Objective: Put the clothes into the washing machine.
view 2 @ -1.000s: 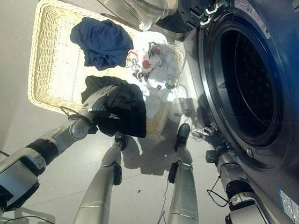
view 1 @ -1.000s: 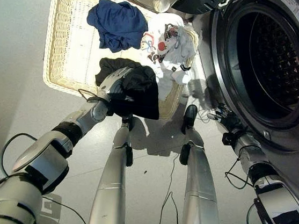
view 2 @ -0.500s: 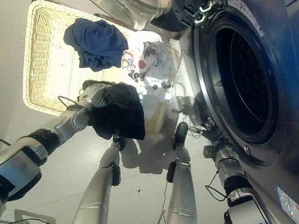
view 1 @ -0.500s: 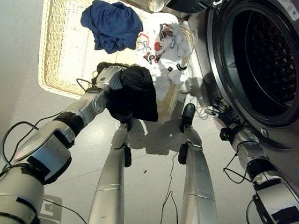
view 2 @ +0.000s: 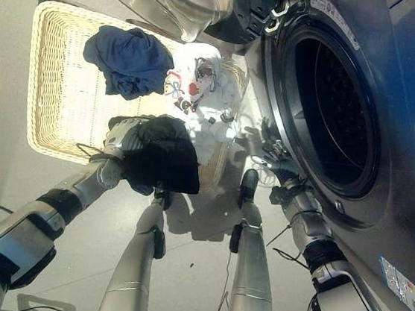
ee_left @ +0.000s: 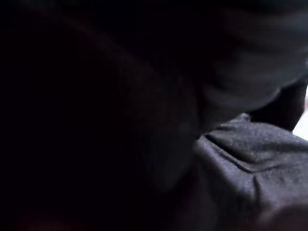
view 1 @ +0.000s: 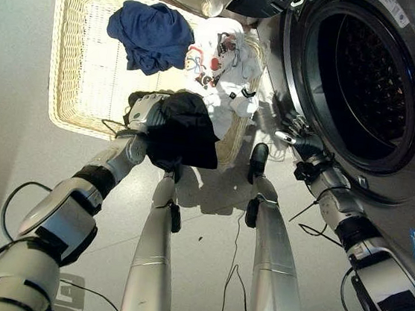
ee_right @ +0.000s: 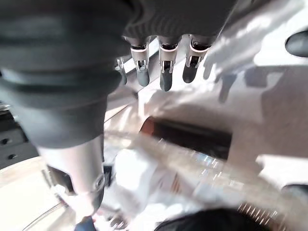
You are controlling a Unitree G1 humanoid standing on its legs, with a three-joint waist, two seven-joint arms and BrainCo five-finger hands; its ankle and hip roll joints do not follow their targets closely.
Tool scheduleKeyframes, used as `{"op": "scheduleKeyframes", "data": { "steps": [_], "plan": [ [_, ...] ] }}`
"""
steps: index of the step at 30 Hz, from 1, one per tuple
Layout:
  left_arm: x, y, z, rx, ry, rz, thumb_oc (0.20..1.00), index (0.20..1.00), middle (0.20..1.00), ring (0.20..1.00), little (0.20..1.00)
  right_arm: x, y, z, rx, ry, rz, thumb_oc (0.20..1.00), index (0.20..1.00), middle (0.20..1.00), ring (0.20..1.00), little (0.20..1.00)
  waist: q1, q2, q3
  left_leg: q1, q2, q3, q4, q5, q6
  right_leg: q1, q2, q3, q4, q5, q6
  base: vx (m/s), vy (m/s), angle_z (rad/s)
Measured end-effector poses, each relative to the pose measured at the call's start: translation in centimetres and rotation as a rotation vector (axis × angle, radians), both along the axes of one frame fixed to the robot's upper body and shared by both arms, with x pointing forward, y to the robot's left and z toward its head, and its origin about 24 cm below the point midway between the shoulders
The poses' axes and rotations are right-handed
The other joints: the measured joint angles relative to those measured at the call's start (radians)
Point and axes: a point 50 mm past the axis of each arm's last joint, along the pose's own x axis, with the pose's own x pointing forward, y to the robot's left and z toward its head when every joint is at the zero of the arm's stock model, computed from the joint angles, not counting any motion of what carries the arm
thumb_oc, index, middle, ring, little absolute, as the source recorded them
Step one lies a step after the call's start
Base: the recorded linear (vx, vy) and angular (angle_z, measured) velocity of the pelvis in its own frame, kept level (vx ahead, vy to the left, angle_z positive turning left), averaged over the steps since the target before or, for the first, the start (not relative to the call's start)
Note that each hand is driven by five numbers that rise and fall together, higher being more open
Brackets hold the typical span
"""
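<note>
Two garments lie in the wicker basket (view 1: pixel 71 72) on grey floor (view 1: pixel 4 162); left hand (view 1: pixel 143 112) grasps black cloth (view 1: pixel 188 131).

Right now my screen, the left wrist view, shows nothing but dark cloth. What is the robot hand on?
Observer: The left robot hand is at a black garment that is draped over the near rim of a wicker basket.
Operator: Is anything else in that basket?
Observer: A blue garment and a white printed one lie further in, side by side.
Operator: And where do the clothes go?
Observer: The washer stands to the right of the basket with its door open.
</note>
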Motion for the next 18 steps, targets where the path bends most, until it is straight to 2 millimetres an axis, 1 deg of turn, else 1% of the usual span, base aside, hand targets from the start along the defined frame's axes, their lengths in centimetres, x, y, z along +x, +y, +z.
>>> {"op": "scheduleKeyframes", "data": {
  "steps": [1,2,3,4,5,6,8,11,12,13,15,16,18],
  "plan": [
    [-0.2,0.1,0.0,-0.046,-0.012,-0.005,0.200,0.200,0.200,0.200,0.200,-0.2,0.0,-0.2,0.011,0.001,0.002,1.000,1.000,1.000,1.000,1.000,0.003,0.000,0.000,0.000,0.000,0.000,0.000,0.000,0.000,0.000,0.000,0.000,0.001,0.000,0.000,0.00,0.000,0.00],
    [-0.2,0.1,0.0,-0.046,-0.012,-0.005,0.200,0.200,0.200,0.200,0.200,-0.2,0.0,-0.2,0.011,0.001,0.002,1.000,1.000,1.000,1.000,1.000,0.003,0.000,0.000,0.000,0.000,0.000,0.000,0.000,0.000,0.000,0.000,0.000,0.001,0.000,0.000,0.00,0.000,0.00],
    [-0.5,0.2,0.1,-0.121,-0.042,-0.014,0.200,0.200,0.200,0.200,0.200,-0.6,0.0,-0.5,0.031,0.005,0.004,1.000,1.000,1.000,1.000,1.000,0.009,0.000,0.000,0.000,0.000,0.000,0.000,0.000,0.000,0.000,0.000,0.000,0.002,0.000,0.000,0.00,0.000,0.00],
    [-0.6,0.2,0.1,-0.140,-0.048,-0.021,0.200,0.200,0.200,0.200,0.200,-0.7,-0.2,-0.8,0.036,0.014,-0.004,1.000,1.000,1.000,1.000,1.000,0.016,0.000,0.000,0.001,0.000,-0.001,0.002,0.000,0.000,0.000,-0.001,0.000,0.004,-0.001,0.001,0.00,0.000,0.00],
    [-1.0,0.3,0.2,-0.205,-0.066,-0.034,0.200,0.200,0.200,0.200,0.200,-1.0,-0.1,-1.0,0.058,0.017,-0.002,1.000,1.000,1.000,1.000,1.000,0.019,-0.001,0.000,0.001,-0.002,-0.004,0.003,0.000,0.000,0.000,-0.002,0.000,0.008,-0.005,0.006,0.00,0.000,0.00],
    [-1.5,0.2,0.6,-0.290,-0.103,-0.067,0.200,0.200,0.200,0.200,0.200,-1.4,0.3,-0.8,0.082,-0.003,0.017,1.000,1.000,1.000,1.000,1.000,0.018,-0.001,0.001,0.001,-0.003,-0.007,0.003,0.000,0.000,0.000,-0.003,0.000,0.008,-0.005,0.006,0.00,0.000,0.00],
    [-2.2,-0.1,0.8,-0.397,-0.133,-0.126,0.200,0.200,0.200,0.200,0.200,-1.8,0.8,-0.5,0.096,-0.025,0.044,1.000,1.000,1.000,1.000,1.000,0.020,-0.001,0.001,0.001,-0.004,-0.010,0.004,0.000,0.000,0.000,-0.003,0.000,0.011,-0.006,0.006,0.00,0.000,0.00],
    [-3.0,-1.1,1.0,-0.578,-0.167,-0.246,0.200,0.200,0.200,0.200,0.200,-2.3,2.1,0.0,0.139,-0.052,0.084,1.000,1.000,1.000,1.000,1.000,0.023,-0.001,0.001,0.002,-0.008,-0.020,0.005,0.000,0.000,0.000,-0.004,0.000,0.015,-0.006,0.006,0.00,0.000,0.00],
    [-3.0,-1.1,1.0,-0.578,-0.167,-0.246,0.200,0.200,0.200,0.200,0.200,-2.3,2.1,0.0,0.139,-0.052,0.084,1.000,1.000,1.000,1.000,1.000,0.023,-0.001,0.001,0.002,-0.008,-0.020,0.005,0.000,0.000,0.000,-0.004,0.000,0.015,-0.006,0.006,0.00,0.000,0.00],
    [-3.3,-1.7,1.1,-0.622,-0.174,-0.299,0.200,0.200,0.200,0.200,0.200,-2.5,2.6,0.1,0.147,-0.056,0.105,1.000,1.000,1.000,1.000,1.000,0.026,-0.001,0.001,0.002,-0.008,-0.022,0.005,0.000,0.000,0.000,-0.004,-0.001,0.016,-0.006,0.006,0.00,0.000,0.00],
    [-3.5,-2.9,1.6,-0.672,-0.179,-0.386,0.200,0.200,0.200,0.200,0.200,-2.6,3.0,0.3,0.152,-0.062,0.124,1.000,1.000,1.000,1.000,1.000,0.036,-0.001,0.001,0.003,-0.009,-0.023,0.008,0.000,0.000,0.000,-0.004,-0.001,0.018,-0.006,0.006,0.00,0.000,0.00],
    [-3.5,-2.9,1.6,-0.672,-0.179,-0.386,0.200,0.200,0.200,0.200,0.200,-2.6,3.0,0.3,0.152,-0.062,0.124,1.000,1.000,1.000,1.000,1.000,0.036,-0.001,0.001,0.003,-0.009,-0.023,0.008,0.000,0.000,0.000,-0.004,-0.001,0.018,-0.006,0.006,0.00,0.000,0.00],
    [-4.2,-4.2,2.4,-0.710,-0.198,-0.479,0.200,0.200,0.200,0.200,0.200,-3.0,3.7,0.8,0.146,-0.082,0.160,1.000,1.000,1.000,1.000,1.000,0.045,-0.002,0.001,0.002,-0.009,-0.025,0.009,0.000,-0.001,0.000,-0.005,-0.001,0.023,-0.008,0.005,0.00,0.000,0.00]
  ]
}}
